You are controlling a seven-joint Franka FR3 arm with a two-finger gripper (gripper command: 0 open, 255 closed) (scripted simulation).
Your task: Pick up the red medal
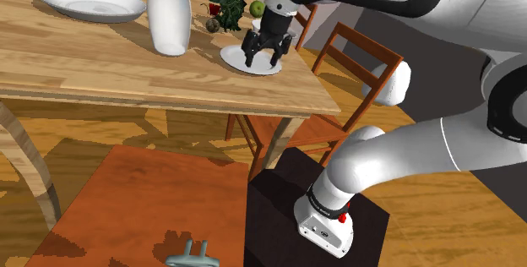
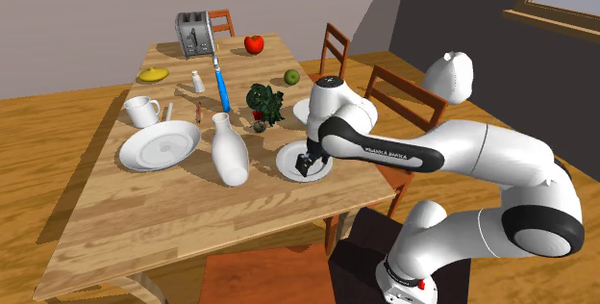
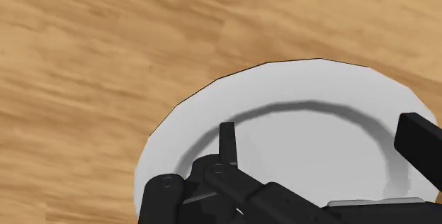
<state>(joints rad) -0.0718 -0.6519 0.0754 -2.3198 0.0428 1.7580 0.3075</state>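
The medal (image 1: pixel 211 25) is a small dark round disc lying on the wooden table (image 1: pixel 101 71) beside a green leafy thing (image 1: pixel 226 0); I cannot make out red on it. It lies in the second exterior view (image 2: pixel 260 127) in front of the same green thing (image 2: pixel 266 101). My gripper (image 1: pixel 263 61) hangs open just over a small white plate (image 1: pixel 236 59), a short way to the shoulder view's right of the medal. In the wrist view its fingers (image 3: pixel 227 142) stand wide apart above the plate (image 3: pixel 304 88), with nothing between them. The gripper (image 2: pixel 308 166) points down at this plate (image 2: pixel 288 163).
A tall white vase (image 1: pixel 169 12) stands near the plate's left in the shoulder view. A large white plate (image 1: pixel 89 3), a mug (image 2: pixel 141 111), a toaster (image 2: pixel 194 33), a red apple (image 2: pixel 254 43), a green apple (image 1: pixel 257 8) and a blue tool (image 2: pixel 222 83) share the table. Chairs (image 1: pixel 355 62) stand along its edge.
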